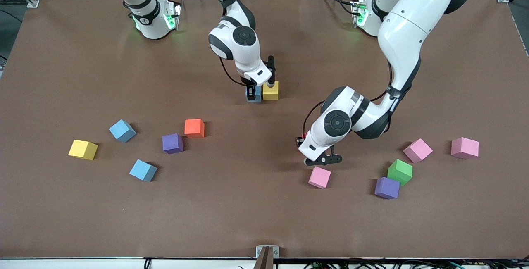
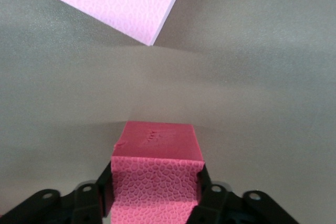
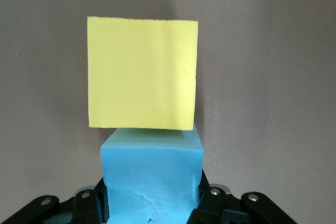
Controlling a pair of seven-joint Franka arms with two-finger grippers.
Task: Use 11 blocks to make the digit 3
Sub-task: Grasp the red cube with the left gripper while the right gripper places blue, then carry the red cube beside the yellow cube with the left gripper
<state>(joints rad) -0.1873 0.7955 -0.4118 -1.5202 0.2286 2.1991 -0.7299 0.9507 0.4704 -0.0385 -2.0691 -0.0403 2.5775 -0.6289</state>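
1. The left gripper (image 2: 156, 198) is down at the worktop (image 1: 248, 203), closing on a pink block (image 1: 319, 177). In the left wrist view its fingers (image 2: 102, 190) are on both sides of the block, which sits on the worktop.
2. Toward the left arm's end from that block lie a purple block (image 1: 387, 187) and a green block (image 1: 400, 172), corner to corner. The green one is farther from the front camera.
3. Farther from the camera again are a second pink block (image 1: 418, 150), turned at an angle, and a third pink block (image 1: 465, 148), which is closest to the left arm's end.
4. The right gripper (image 3: 152, 203) is low at mid-worktop, grasping a blue block (image 1: 257, 95) between its fingers.
5. That blue block stands side by side with a yellow block (image 1: 270, 90), which is on the side toward the left arm. In the right wrist view the two look to be touching.
6. Loose blocks lie toward the right arm's end, all nearer the camera than that pair. An orange block (image 1: 194, 128) sits just beside a second purple block (image 1: 172, 143).
7. Closer to that end are a second blue block (image 1: 122, 130) and a third blue block (image 1: 143, 170), which is the nearest of the group to the camera.
8. A second yellow block (image 1: 83, 149) is the one closest to the right arm's end.
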